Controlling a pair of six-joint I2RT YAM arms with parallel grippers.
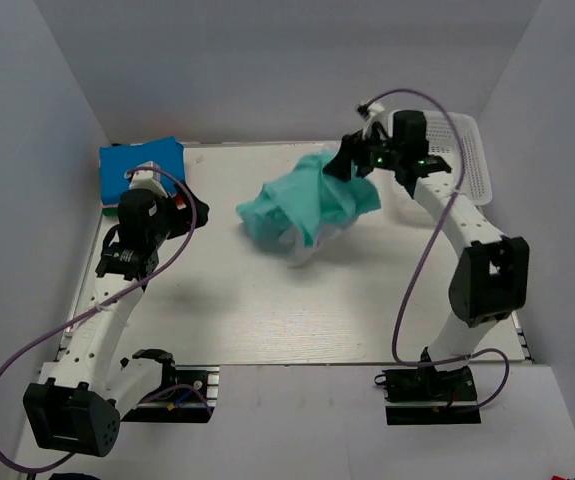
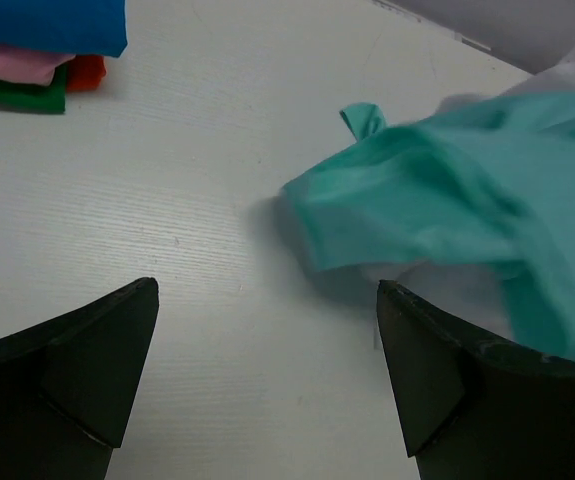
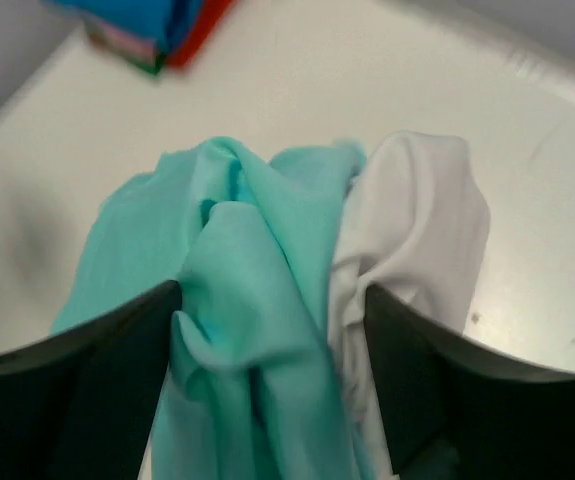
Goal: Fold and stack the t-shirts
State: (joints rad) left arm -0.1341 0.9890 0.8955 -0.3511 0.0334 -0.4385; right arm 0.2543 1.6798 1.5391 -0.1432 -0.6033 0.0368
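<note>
The right gripper (image 3: pixel 272 340) is letting go of the limp, light teal t-shirt (image 3: pixel 237 260) and white t-shirt (image 3: pixel 417 230) together, bunched at centre frame, so separating them and regrasping by the shoulders looks wise; the left gripper (image 2: pixel 267 350) is spread and empty.

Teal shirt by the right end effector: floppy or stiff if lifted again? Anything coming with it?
Likely floppy: the teal shirt is bunched and creased as the right end effector lets it go. Probably light, since one pinch seemed to carry it. It may drag along the white shirt pressed against it.
</note>
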